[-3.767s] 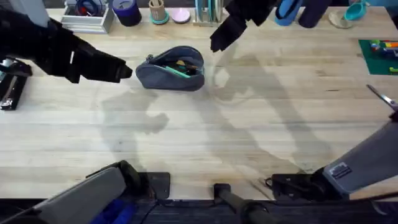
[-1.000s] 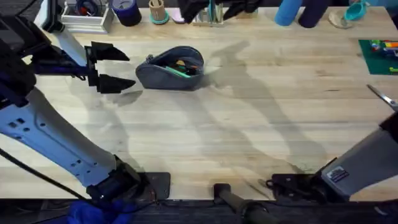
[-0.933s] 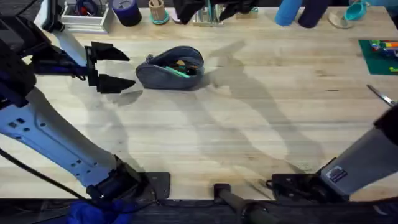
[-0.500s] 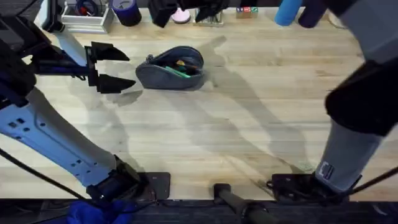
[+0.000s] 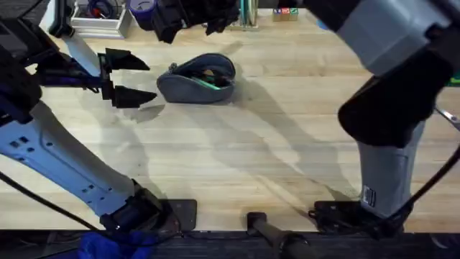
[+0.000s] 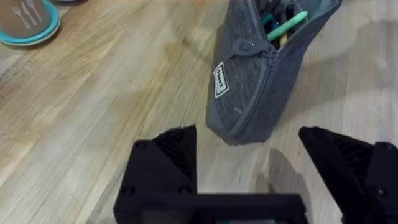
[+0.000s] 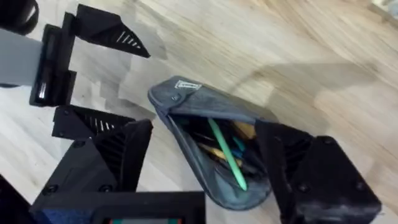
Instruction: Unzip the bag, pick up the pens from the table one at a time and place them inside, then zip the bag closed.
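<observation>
Two arms show from overhead above a pale plank surface [image 5: 287,122]: the left end effector [image 5: 141,79] hangs low just beside the near end of the blue-grey pouch [image 5: 195,80], its black fingers spread wide and apart from the fabric, while the right arm sweeps large and dark across the right side and its end effector [image 5: 188,18] hovers over the far edge of the surface, beyond the pouch, fingers also spread. The pouch lies toward the far left of the surface with its zipper open, and a green pen [image 5: 209,83] shows in the mouth. A white tray [image 5: 100,25] and a dark-blue cup [image 5: 142,8] stand along the far edge behind it. From the left wrist, the left end effector [image 6: 264,155] has its two fingers spread on either side of the pouch's [image 6: 261,87] closed end, with a gap to the cloth on both sides; a small white label sits on the pouch's side, the green pen [image 6: 287,23] pokes from the open top, and a tan cup on a teal coaster [image 6: 28,22] stands well apart. From the right wrist, the right end effector [image 7: 208,158] is spread above the gaping pouch [image 7: 205,124], looking into it: the green pen [image 7: 227,155] lies inside among dark and yellowish items that I cannot make out, and the left end effector [image 7: 93,74] waits just beside the pouch's labelled end.
</observation>
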{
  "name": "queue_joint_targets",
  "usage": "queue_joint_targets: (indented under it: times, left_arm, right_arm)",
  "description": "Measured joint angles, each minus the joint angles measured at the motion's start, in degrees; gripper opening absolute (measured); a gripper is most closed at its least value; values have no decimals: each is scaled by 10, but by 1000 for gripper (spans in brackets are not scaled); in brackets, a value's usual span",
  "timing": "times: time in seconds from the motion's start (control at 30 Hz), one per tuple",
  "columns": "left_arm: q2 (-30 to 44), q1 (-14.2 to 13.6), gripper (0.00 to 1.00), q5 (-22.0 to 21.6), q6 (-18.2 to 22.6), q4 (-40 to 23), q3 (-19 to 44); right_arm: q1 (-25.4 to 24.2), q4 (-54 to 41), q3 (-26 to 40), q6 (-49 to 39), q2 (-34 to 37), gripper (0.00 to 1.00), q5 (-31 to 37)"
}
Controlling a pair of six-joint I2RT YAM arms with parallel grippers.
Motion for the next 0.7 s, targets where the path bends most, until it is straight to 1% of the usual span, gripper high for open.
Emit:
queue_joint_targets:
  times: [0.27, 0.7]
  left_arm:
    - [0, 0, 992, 0, 0, 0, 0]
    - [0, 0, 993, 0, 0, 0, 0]
  right_arm:
    - [16, 31, 0, 0, 15, 996, 0]
    - [20, 64, 3, -3, 19, 995, 0]
